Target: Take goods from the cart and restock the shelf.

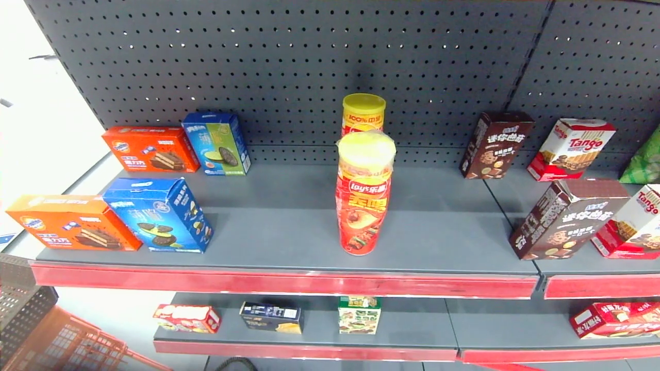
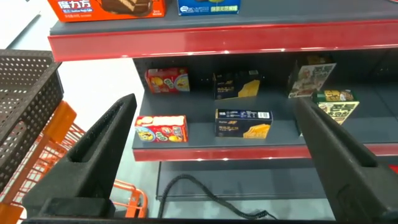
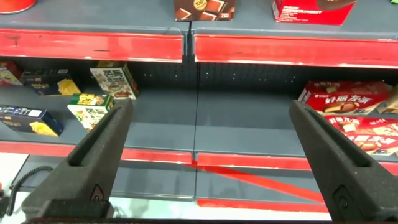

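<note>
The grey shelf board (image 1: 289, 221) with a red front strip carries a tall red chip can (image 1: 362, 193) near the middle, and a yellow-lidded can (image 1: 363, 113) stands behind it. The cart (image 1: 31, 319), a black mesh basket on an orange frame, is at the lower left below the shelf; the cart (image 2: 31, 106) also appears beside my left arm. My left gripper (image 2: 214, 102) is open and empty, held low in front of the lower shelf. My right gripper (image 3: 211, 104) is open and empty too, facing the lower shelves further right.
Orange boxes (image 1: 72, 222) and blue biscuit boxes (image 1: 160, 214) fill the shelf's left end. Brown boxes (image 1: 562, 219) and red-white wafer boxes (image 1: 570, 149) stand at the right. Small boxes (image 2: 161, 129) line the lower shelf. A black cable (image 2: 205, 196) lies on the floor.
</note>
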